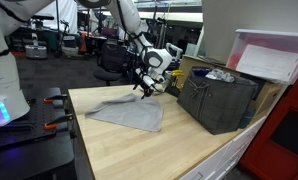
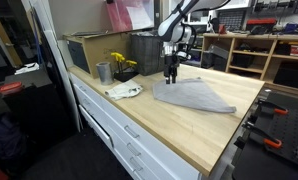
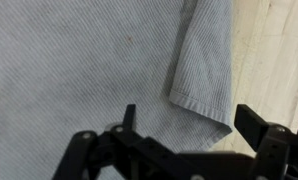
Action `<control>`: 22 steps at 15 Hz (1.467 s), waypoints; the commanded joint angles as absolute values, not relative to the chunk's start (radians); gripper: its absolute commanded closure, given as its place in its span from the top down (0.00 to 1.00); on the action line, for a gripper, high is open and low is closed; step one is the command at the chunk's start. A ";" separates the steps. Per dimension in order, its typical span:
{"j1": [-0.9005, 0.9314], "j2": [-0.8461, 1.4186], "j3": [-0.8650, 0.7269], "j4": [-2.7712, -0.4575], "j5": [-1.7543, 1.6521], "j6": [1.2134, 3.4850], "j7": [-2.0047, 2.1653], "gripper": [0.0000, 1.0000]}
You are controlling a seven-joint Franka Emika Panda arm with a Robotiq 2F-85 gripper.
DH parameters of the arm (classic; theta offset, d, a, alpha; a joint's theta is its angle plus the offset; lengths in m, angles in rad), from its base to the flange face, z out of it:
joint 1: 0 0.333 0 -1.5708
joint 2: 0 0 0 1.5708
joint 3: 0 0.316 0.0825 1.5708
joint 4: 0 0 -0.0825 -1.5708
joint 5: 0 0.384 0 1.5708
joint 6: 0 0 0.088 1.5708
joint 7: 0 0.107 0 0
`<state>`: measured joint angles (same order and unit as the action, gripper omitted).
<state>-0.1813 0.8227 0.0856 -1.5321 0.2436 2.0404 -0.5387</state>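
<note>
Cloth (image 1: 129, 113), grey, lies flat on the counter (image 1: 139, 155) directly under my hand (image 1: 144, 88); jaws stand apart, empty, above its folded-over edge nearest the dark bin (image 1: 224, 100); its length runs away from there.

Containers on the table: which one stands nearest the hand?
The big dark crate, close by the open hand. The small metal cup stands much farther away.

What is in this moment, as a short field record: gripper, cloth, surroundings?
gripper: open, fingers over the edge of the grey cloth; contact unclear
grey cloth: spread flat on the wooden table, one edge folded over in the wrist view
nearby: dark crate beside the cloth; metal cup further along the table
</note>
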 commanded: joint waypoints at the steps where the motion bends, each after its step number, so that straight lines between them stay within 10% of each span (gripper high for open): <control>1: -0.160 0.894 0.105 -1.417 0.195 1.961 -0.517 1.00; 22: -0.097 0.977 0.111 -1.347 0.080 1.806 -0.511 1.00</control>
<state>-0.0962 0.9882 0.1051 -1.3568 0.0996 1.8638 -0.5387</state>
